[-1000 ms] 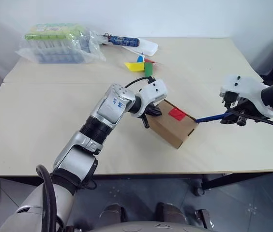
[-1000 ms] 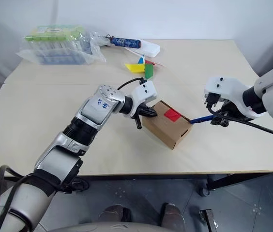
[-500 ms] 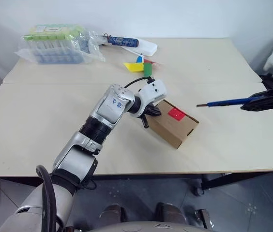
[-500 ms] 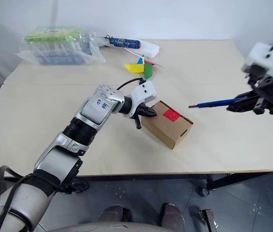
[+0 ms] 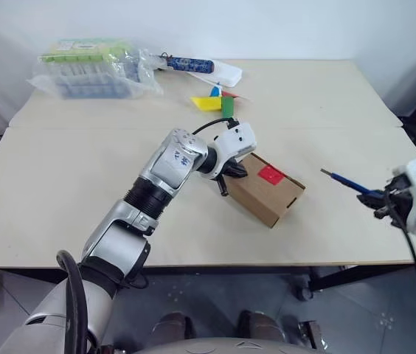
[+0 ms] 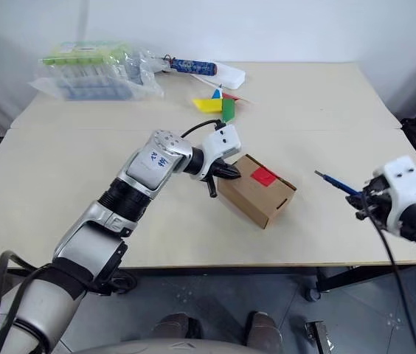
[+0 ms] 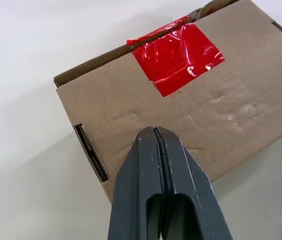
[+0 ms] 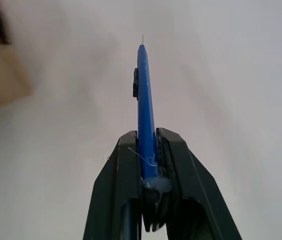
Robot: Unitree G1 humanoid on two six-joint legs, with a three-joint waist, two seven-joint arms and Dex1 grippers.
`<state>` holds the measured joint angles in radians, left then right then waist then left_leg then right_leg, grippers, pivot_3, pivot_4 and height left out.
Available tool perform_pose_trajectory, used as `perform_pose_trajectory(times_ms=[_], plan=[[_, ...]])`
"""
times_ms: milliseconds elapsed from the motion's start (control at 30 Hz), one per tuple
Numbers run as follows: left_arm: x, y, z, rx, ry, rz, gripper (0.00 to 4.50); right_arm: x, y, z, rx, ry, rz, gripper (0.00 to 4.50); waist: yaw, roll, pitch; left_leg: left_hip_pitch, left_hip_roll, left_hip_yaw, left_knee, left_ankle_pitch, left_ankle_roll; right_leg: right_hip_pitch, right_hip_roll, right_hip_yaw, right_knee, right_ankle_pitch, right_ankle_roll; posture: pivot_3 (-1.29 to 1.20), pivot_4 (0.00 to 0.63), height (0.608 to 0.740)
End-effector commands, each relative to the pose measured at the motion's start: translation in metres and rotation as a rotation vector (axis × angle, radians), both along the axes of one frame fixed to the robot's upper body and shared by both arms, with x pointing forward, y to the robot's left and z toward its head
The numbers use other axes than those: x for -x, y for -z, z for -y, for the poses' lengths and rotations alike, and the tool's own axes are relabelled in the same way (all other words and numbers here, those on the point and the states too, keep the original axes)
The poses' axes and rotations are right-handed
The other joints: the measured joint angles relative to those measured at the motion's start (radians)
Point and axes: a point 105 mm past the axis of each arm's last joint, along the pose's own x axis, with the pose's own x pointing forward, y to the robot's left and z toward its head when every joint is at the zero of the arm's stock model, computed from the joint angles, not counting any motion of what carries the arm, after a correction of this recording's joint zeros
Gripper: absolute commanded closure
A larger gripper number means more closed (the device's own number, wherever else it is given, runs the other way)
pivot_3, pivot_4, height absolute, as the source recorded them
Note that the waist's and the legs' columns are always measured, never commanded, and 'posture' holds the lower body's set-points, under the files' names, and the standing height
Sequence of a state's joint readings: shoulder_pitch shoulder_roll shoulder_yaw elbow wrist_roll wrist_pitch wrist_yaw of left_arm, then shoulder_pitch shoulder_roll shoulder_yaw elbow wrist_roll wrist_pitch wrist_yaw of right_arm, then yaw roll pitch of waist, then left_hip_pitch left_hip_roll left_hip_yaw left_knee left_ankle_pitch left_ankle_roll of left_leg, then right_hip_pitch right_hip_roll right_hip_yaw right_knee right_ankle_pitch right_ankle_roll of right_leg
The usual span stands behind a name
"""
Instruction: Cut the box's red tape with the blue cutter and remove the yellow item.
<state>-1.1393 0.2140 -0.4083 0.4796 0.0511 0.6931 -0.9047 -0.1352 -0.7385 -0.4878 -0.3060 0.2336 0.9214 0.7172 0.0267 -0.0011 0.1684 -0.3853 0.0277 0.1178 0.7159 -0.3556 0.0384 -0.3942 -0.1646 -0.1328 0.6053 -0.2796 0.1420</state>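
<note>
Right gripper (image 8: 148, 165), clamped on the blue cutter (image 5: 343, 181), has withdrawn from the box (image 5: 265, 193), which the closed left gripper (image 7: 155, 137) steadies, red tape (image 7: 176, 50) seemingly cut.

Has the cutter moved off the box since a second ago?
Yes. The cutter, held by the right gripper, has pulled away from the box toward the table's right edge.

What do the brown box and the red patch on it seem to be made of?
The box looks like matte corrugated cardboard: fluted layers show at its cut edge.
The red tape seems a glossy plastic film: it wrinkles and catches shiny highlights.
</note>
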Motion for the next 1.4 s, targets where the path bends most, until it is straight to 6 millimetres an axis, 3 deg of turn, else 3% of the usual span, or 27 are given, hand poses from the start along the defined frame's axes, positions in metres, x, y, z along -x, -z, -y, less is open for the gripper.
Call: perform_pose_trajectory(times_ms=[33, 200, 367, 533, 633, 767, 867, 933, 1033, 1400], plan=[[0.002, 0.039, -0.008, -0.106, -0.041, -0.093, 4.50, -0.003, 0.000, 0.009, 0.001, 0.071, 0.110, 4.33, 0.000, 0.001, 0.000, 0.000, 0.000, 0.000, 0.000, 0.000, 0.000, 0.000, 0.000, 0.000, 0.000, 0.000, 0.000, 0.00, 0.150, 0.740], [0.004, 0.039, -0.008, -0.104, -0.043, -0.096, 4.50, -0.009, 0.018, 0.009, -0.045, 0.115, 0.126, 4.33, -0.001, 0.002, -0.001, 0.000, 0.000, -0.001, 0.000, 0.000, 0.001, 0.000, 0.000, 0.001, 0.000, 0.000, 0.000, 0.00, 0.150, 0.740], [0.005, 0.041, -0.011, -0.105, -0.050, -0.099, 4.50, -0.004, 0.033, 0.002, -0.039, 0.082, 0.075, 2.71, -0.001, 0.002, -0.001, 0.000, 0.001, -0.001, -0.001, 0.000, 0.001, 0.000, 0.000, 0.001, 0.000, 0.000, 0.000, 0.00, 0.150, 0.740], [0.006, 0.042, -0.015, -0.107, -0.058, -0.101, 4.50, 0.006, 0.017, 0.001, -0.008, 0.049, 0.103, 1.02, -0.004, 0.002, -0.001, 0.000, 0.001, -0.001, -0.001, 0.000, 0.001, 0.000, 0.000, 0.001, -0.001, 0.000, 0.000, 0.00, 0.150, 0.740], [0.008, 0.041, -0.017, -0.101, -0.062, -0.103, 4.50, 0.011, -0.007, -0.002, 0.027, 0.011, 0.150, 0.05, -0.004, 0.003, -0.001, 0.000, 0.001, -0.001, -0.001, 0.000, 0.001, 0.000, 0.000, 0.001, -0.001, 0.000, 0.000, 0.00, 0.150, 0.740], [0.009, 0.041, -0.019, -0.093, -0.064, -0.106, 4.50, 0.009, -0.040, -0.010, 0.056, -0.031, 0.224, 0.05, -0.004, 0.003, -0.001, 0.000, 0.002, -0.001, -0.002, 0.000, 0.002, 0.000, 0.000, 0.001, -0.002, 0.000, 0.000, 0.00, 0.150, 0.740], [0.008, 0.038, -0.018, -0.081, -0.067, -0.101, 4.50, -0.005, -0.066, -0.021, 0.080, -0.076, 0.263, 0.05, -0.009, 0.004, -0.001, 0.000, 0.002, -0.001, -0.002, 0.000, 0.002, -0.001, 0.000, 0.001, -0.002, 0.000, 0.000, 0.00, 0.150, 0.740], [0.005, 0.034, -0.018, -0.063, -0.074, -0.091, 4.50, -0.016, -0.071, -0.028, 0.090, -0.096, 0.244, 0.05, -0.009, 0.004, -0.001, 0.000, 0.002, -0.001, -0.002, 0.000, 0.002, -0.001, 0.000, 0.002, -0.001, 0.000, 0.000, 0.00, 0.150, 0.740], [0.001, 0.027, -0.019, -0.038, -0.090, -0.079, 4.50, -0.027, -0.075, -0.040, 0.109, -0.147, 0.218, 0.61, -0.006, 0.004, -0.001, 0.000, 0.002, -0.001, -0.002, 0.000, 0.002, -0.002, 0.000, 0.001, -0.002, 0.000, 0.000, 0.00, 0.150, 0.740], [-0.011, -0.033, -0.036, 0.164, -0.186, -0.054, 4.50, -0.079, -0.075, -0.067, 0.169, -0.276, 0.182, 4.46, -0.026, 0.003, 0.004, -0.004, 0.001, 0.001, -0.002, 0.000, 0.002, -0.005, 0.001, 0.001, -0.002, 0.000, 0.000, 0.00, 0.150, 0.740]])
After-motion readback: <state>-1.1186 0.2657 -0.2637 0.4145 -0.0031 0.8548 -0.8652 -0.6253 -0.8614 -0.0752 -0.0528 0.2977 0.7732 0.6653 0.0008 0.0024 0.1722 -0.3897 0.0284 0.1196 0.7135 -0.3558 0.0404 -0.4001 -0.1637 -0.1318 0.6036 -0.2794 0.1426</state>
